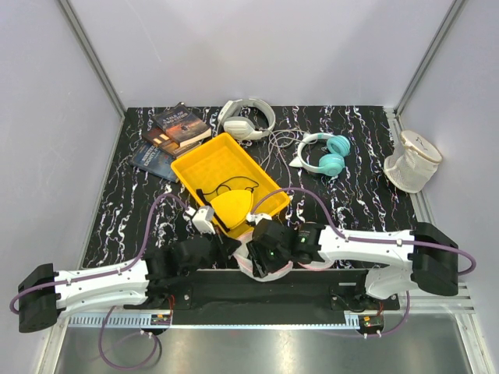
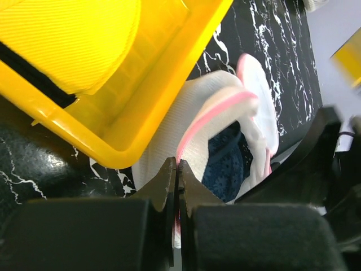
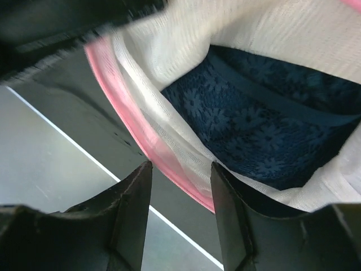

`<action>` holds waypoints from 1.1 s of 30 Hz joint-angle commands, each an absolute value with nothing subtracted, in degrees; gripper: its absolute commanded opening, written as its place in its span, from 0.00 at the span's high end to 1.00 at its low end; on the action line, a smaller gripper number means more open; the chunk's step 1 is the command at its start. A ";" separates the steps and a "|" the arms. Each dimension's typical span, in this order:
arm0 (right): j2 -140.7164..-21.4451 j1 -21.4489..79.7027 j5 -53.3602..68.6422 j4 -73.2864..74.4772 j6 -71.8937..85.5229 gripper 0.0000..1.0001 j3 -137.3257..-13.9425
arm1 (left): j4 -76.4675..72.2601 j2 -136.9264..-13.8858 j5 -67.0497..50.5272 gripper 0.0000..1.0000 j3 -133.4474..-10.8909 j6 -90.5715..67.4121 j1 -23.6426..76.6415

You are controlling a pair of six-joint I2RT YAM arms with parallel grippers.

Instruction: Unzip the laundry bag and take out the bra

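Observation:
The laundry bag [image 2: 169,130], white mesh with a pink rim, lies at the table's near edge beside the yellow tray [image 2: 169,84]. Its mouth gapes, and the navy bra [image 3: 265,130] shows inside; the left wrist view also shows the bra [image 2: 225,164]. My left gripper [image 2: 177,165] is shut on the bag's pink rim. My right gripper [image 3: 180,168] is open, its fingers either side of the pink rim and white mesh at the near side of the opening. From above, the bag [image 1: 248,263] is mostly hidden between the left gripper [image 1: 232,248] and the right gripper [image 1: 263,251].
The yellow tray [image 1: 195,160] holds a yellow bra [image 1: 230,206] and stands just behind the grippers. Books [image 1: 175,128] and white headphones [image 1: 245,117] lie at the back. Teal headphones [image 1: 327,156] sit right of the tray, and a cream mesh bag [image 1: 412,160] stands at the far right edge.

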State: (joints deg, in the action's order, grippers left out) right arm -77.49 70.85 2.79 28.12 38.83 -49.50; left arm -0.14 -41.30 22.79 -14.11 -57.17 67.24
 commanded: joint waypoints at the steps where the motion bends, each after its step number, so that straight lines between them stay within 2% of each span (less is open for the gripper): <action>1: -78.14 71.89 0.98 30.32 39.11 0.44 -50.09 | -1.84 -40.78 25.49 1.00 -13.89 -58.19 67.59; 9: -74.01 71.81 -11.41 33.40 40.51 0.37 -56.69 | -2.64 -40.87 23.12 1.00 -13.62 -55.29 68.11; 17: -71.36 69.79 -13.54 34.01 43.06 0.30 -55.90 | -3.07 -39.82 22.76 1.00 -12.39 -53.97 69.17; 21: -75.40 69.17 -13.97 33.93 43.68 0.30 -55.98 | -3.16 -39.29 23.11 1.00 -12.13 -53.79 70.05; 28: -83.58 69.08 -16.26 34.28 45.17 0.22 -58.18 | -3.78 -38.94 23.73 1.00 -11.78 -53.61 71.01; 33: -87.71 69.08 -18.19 35.50 47.63 0.21 -58.89 | -3.69 -38.41 24.26 1.00 -11.16 -54.14 71.46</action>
